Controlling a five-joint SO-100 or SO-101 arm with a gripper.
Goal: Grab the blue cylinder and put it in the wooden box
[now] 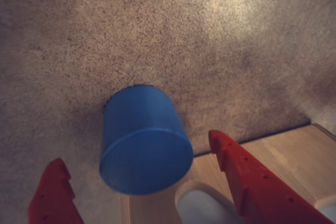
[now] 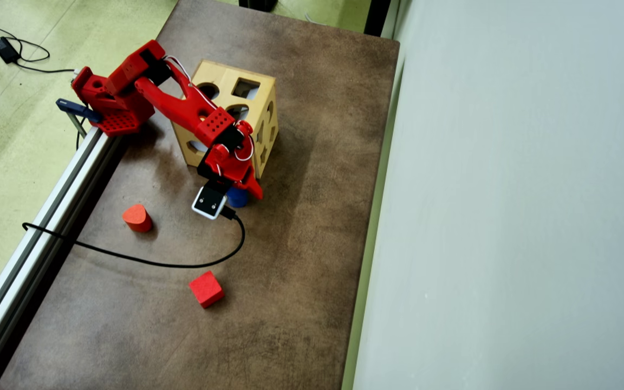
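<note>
In the wrist view, the cylinder (image 1: 145, 142) sat between the two red fingers (image 1: 252, 182) of the gripper (image 1: 137, 174). The fingers were spread apart. One finger showed at the bottom left and the other at the bottom right. The right finger was a little way off the cylinder, not touching it. I could not tell if the left finger touched it. The cylinder stood upright, with its flat round face turned toward the camera. Below and to the right of the gripper was the light wood of the box (image 1: 286, 150), with a rounded hole by the right finger. Brown table (image 1: 168, 35) filled the rest.

In the overhead view, the gripper (image 2: 241, 192) hung just past the near corner of the box (image 2: 220, 76). The cylinder (image 2: 238, 199) peeked out from under it. A round red block (image 2: 137, 218) lay well off to the left of the gripper in this view. A red cube (image 2: 206, 288) lay well below it. A black cable (image 2: 144, 261) ran from the camera across the table.
</note>
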